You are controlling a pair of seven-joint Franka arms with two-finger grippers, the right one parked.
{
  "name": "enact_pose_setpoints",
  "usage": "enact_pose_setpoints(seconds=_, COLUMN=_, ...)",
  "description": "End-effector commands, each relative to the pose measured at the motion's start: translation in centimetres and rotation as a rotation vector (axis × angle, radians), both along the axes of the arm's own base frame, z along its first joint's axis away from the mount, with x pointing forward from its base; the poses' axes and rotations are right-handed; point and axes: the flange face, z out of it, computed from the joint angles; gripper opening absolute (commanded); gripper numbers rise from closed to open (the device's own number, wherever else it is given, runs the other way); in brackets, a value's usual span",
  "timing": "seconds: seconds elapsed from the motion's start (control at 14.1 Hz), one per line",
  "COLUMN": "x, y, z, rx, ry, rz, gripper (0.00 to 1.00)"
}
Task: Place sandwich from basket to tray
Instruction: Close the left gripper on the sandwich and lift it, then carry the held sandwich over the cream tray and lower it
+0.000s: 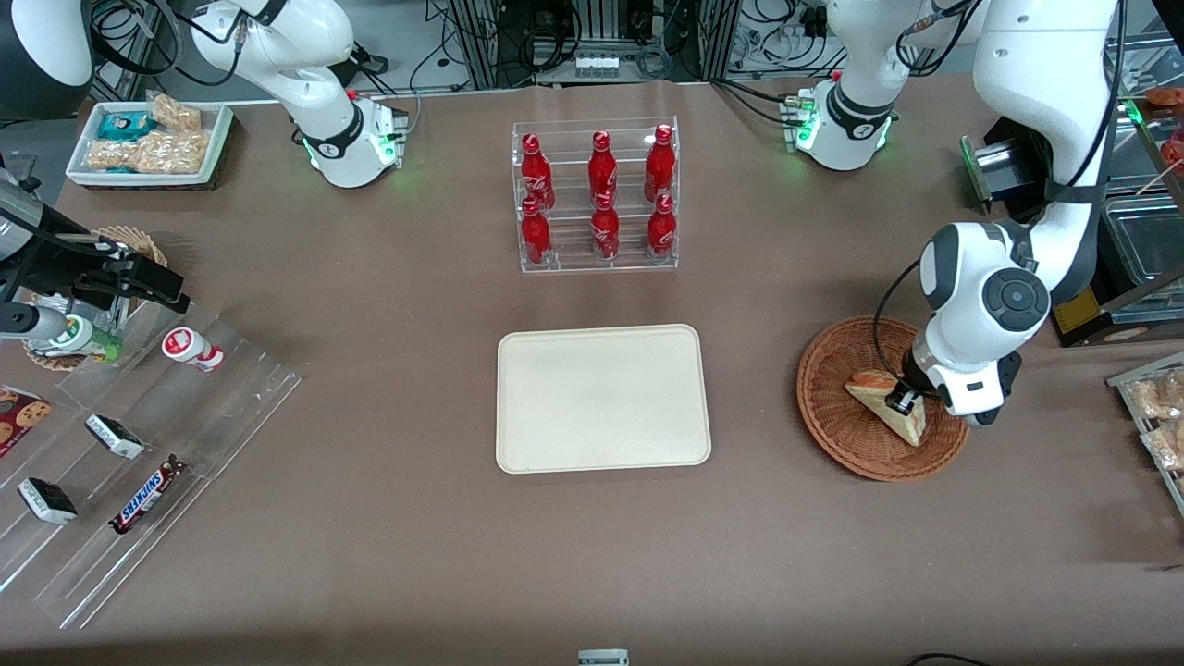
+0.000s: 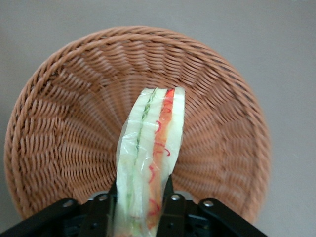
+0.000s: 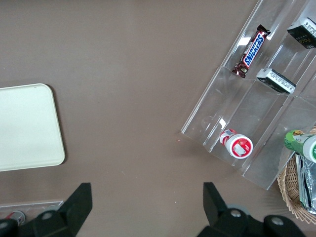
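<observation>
The sandwich (image 1: pixel 888 405) is a pale bread wedge wrapped in clear film, with green and orange-red filling along its cut edge (image 2: pixel 150 148). It is over the reddish-brown wicker basket (image 1: pixel 832 412), which fills the left wrist view (image 2: pixel 64 133). My gripper (image 1: pixel 905 401) is shut on the sandwich, one black finger (image 2: pixel 168 195) pressed to each face (image 2: pixel 140 207). I cannot tell whether the wedge still touches the weave. The cream-beige tray (image 1: pixel 603 398) lies bare at mid table, beside the basket toward the parked arm's end; its corner also appears in the right wrist view (image 3: pixel 29 128).
A clear rack of red bottles (image 1: pixel 597 196) stands farther from the front camera than the tray. Clear stepped shelves (image 1: pixel 139 462) with snack bars and a small pale basket (image 1: pixel 129 245) lie toward the parked arm's end. A snack bin (image 1: pixel 1156 412) sits at the working arm's edge.
</observation>
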Motion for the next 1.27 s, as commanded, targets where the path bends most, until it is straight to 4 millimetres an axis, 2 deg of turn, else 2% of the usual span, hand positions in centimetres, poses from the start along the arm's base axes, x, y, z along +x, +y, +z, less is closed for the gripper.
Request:
enact_pose_setpoints(seconds=0.0, x=1.9, y=-5.4, z=5.2, rx=0.003, ry=-0.006, rz=-0.069, gripper=0.07)
enact_pose_setpoints(seconds=0.14, x=2.1, y=-11.4, z=6.1, rx=0.001, ry=-0.03, rz=-0.156, gripper=0.07)
enact_pose_setpoints(seconds=0.35, x=0.8, y=-21.8, z=5.4, rx=0.004, ry=-0.053, rz=-0.333, gripper=0.08)
enact_pose_setpoints(seconds=0.49, x=-0.1, y=-29.2, z=4.4, rx=0.006, ry=-0.075, rz=-0.443, gripper=0.08)
enact_pose_setpoints(seconds=0.57, x=-1.2, y=-33.0, z=3.2, rx=0.012, ry=-0.077, rz=-0.501, gripper=0.08)
enact_pose_setpoints(seconds=0.71, x=-3.3, y=-38.7, z=1.8, rx=0.017, ry=-0.093, rz=-0.585, gripper=0.08)
enact_pose_setpoints(seconds=0.85, x=-5.3, y=-43.3, z=0.4, rx=0.016, ry=-0.103, rz=-0.642, gripper=0.08)
enact_pose_setpoints(seconds=1.06, x=-7.3, y=-45.7, z=-2.0, rx=0.023, ry=-0.094, rz=-0.688, gripper=0.08)
enact_pose_setpoints(seconds=1.2, x=-7.6, y=-46.4, z=-3.2, rx=0.01, ry=-0.114, rz=-0.698, gripper=0.11)
